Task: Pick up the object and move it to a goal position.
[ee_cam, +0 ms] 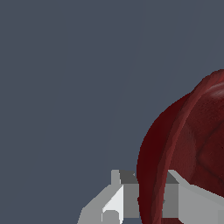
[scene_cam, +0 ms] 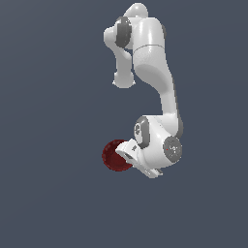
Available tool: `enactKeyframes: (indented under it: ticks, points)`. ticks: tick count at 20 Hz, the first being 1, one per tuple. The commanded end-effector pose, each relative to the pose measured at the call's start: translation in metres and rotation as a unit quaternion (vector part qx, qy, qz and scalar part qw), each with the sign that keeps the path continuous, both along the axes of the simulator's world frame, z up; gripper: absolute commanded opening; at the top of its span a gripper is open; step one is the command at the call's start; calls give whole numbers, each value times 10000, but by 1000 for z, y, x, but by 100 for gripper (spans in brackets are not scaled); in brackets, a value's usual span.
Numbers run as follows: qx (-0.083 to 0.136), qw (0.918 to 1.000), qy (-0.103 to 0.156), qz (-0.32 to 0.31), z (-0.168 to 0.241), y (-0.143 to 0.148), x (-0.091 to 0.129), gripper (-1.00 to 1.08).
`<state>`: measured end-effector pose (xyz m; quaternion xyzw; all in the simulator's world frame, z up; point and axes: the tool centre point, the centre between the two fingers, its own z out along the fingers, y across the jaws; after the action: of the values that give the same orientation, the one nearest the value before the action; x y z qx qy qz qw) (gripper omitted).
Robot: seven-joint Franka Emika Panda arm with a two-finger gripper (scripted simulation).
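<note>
Gripping the small dark red round bowl (ee_cam: 188,153) by its ridged rim, the white Panda gripper (ee_cam: 151,197) has one grey finger (ee_cam: 127,192) on each side of the wall. In the exterior view the bowl (scene_cam: 114,156) juts toward the exterior view's left of the hand.

text: none legible | labels: none | numbers: none | signs: none

A plain dark grey-blue floor (scene_cam: 53,145) fills both views; whether the bowl (scene_cam: 114,156) rests on it cannot be told.
</note>
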<state>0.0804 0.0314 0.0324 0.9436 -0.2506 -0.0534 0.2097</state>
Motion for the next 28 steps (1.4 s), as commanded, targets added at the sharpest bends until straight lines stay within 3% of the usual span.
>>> enactKeyframes:
  ticks: [1, 15, 28]
  points:
    - [1, 10000, -2, 1, 0, 0, 0, -100]
    - [2, 10000, 1, 0, 2, -16, -12, -100]
    - [9, 10000, 1, 0, 10, -79, -57, -100]
